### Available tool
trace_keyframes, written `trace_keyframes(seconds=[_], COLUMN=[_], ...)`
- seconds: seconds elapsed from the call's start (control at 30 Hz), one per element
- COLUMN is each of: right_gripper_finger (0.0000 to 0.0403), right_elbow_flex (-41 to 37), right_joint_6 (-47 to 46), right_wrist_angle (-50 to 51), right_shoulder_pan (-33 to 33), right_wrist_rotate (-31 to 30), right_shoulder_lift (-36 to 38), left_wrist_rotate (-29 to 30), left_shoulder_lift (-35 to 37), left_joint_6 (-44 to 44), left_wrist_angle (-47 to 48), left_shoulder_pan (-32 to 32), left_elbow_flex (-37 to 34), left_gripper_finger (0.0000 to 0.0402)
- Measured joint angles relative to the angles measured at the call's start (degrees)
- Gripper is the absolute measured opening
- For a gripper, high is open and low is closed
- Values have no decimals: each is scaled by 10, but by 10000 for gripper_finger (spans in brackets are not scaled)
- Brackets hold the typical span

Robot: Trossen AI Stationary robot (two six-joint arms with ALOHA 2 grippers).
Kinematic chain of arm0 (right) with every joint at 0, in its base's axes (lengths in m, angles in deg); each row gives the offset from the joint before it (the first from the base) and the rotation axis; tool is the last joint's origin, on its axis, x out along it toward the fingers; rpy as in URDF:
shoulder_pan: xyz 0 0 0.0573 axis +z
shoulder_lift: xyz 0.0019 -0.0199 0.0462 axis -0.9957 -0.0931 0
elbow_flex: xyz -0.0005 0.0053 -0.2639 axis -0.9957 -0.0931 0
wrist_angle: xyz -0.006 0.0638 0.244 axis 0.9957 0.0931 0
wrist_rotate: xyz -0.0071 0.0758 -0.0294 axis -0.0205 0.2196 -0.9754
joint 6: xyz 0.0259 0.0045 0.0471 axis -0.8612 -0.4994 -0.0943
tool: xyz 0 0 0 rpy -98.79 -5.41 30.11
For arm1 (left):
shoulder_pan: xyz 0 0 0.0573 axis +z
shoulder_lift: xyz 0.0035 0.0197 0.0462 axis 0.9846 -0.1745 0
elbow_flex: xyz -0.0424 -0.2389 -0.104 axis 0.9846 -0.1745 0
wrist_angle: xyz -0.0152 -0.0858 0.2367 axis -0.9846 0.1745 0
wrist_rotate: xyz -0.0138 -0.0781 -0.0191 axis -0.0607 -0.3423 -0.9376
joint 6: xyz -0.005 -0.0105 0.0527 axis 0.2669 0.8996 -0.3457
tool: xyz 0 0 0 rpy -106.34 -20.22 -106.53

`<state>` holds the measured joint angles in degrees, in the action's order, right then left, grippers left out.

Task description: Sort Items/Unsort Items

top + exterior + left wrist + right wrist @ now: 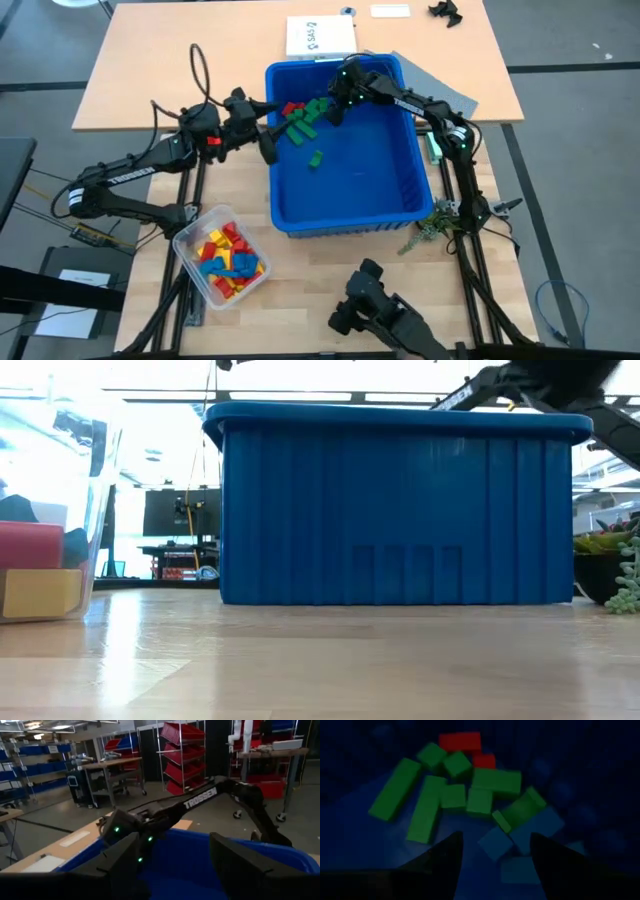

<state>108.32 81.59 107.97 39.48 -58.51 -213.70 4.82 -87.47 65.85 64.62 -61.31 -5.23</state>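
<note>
- We saw the right claw [492,852] hanging open and empty above green blocks [470,795] heaped in the blue bin's [345,215] far corner.
- The left claw [172,865], also open and empty, waited at the bin's left rim.
- We judged the blocks light, rigid and smooth; best pinched across their flat sides.
- More blocks filled a clear tub [190,240] on the desk [150,70].

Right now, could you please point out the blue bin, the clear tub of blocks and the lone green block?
blue bin [345,223]: high view, near rim.
clear tub [184,242]: high view, left rim.
lone green block [315,159]: high view, top face.
</note>
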Motion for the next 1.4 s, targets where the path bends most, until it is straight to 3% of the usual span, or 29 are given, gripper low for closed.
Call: trace_keyframes(seconds=[0.33, 0.57, 0.83, 1.03, 1.27, 1.4], right_gripper_finger=[228, 228, 220, 130, 128, 128], right_elbow_flex=[0, 0, 0, 0, -1, 0], right_joint_6=[-177, -209, -188, -149, -106, -98], right_wrist_angle=[-22, -41, -69, -53, -15, 3], right_shoulder_pan=[-3, 1, 6, 8, 24, 43], right_wrist_rotate=[-12, -21, -40, -42, -29, 18], right_shoulder_lift=[-68, -101, -109, -108, -52, -5], left_wrist_rotate=[0, 0, 0, 0, 21, 28], left_shoulder_lift=[-6, -6, -6, -3, 15, 30], left_joint_6=[-17, -17, -17, -7, 18, 41], left_wrist_angle=[15, 15, 14, 31, 64, 80], left_shoulder_pan=[0, 0, 0, 0, 1, 1], left_elbow_flex=[1, 1, 1, 1, 0, 1], left_gripper_finger=[248, 248, 248, 248, 248, 248])
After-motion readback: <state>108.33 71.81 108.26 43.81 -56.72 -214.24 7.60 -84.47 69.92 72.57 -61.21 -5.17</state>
